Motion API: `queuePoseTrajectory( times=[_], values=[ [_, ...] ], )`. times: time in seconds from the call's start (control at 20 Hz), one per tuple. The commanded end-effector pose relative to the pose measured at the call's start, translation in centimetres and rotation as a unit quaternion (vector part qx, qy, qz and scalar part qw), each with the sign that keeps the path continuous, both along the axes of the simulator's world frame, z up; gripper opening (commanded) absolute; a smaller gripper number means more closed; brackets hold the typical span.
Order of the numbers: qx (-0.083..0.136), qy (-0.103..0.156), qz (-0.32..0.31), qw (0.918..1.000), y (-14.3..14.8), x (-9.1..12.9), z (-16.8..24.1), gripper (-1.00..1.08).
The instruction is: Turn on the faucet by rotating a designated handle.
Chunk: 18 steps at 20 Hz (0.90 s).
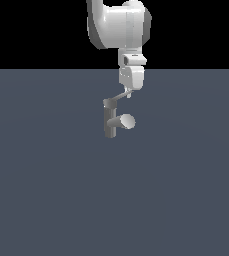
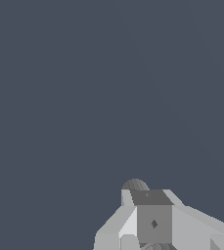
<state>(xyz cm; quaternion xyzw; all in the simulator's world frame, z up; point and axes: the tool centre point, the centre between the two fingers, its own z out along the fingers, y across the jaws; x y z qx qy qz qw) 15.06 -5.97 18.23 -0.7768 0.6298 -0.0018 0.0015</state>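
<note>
Exterior view: your pincer [image 1: 129,93] sits at the handle [image 1: 118,96] tip above the post; its opening I cannot tell. Push sideways, probably gently, around the faucet [image 1: 111,121].

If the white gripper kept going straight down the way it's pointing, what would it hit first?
Most likely the thin light-grey lever handle: the gripper points down with its tip at the handle's outer end, and the two seem to touch. Depth is unclear, so it could slip past to the grey floor.

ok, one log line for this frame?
phase: at handle | gripper at tip of handle | jaw state unclear | faucet upright | spout toward exterior view's right
</note>
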Motion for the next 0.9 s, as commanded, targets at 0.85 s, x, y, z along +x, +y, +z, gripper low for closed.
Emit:
queuePoseTrajectory(
  times=[0.85],
  values=[
    [0.0,0.002,-0.001,1.0,-1.5,-4.7,-0.1,-1.0]
  ],
)
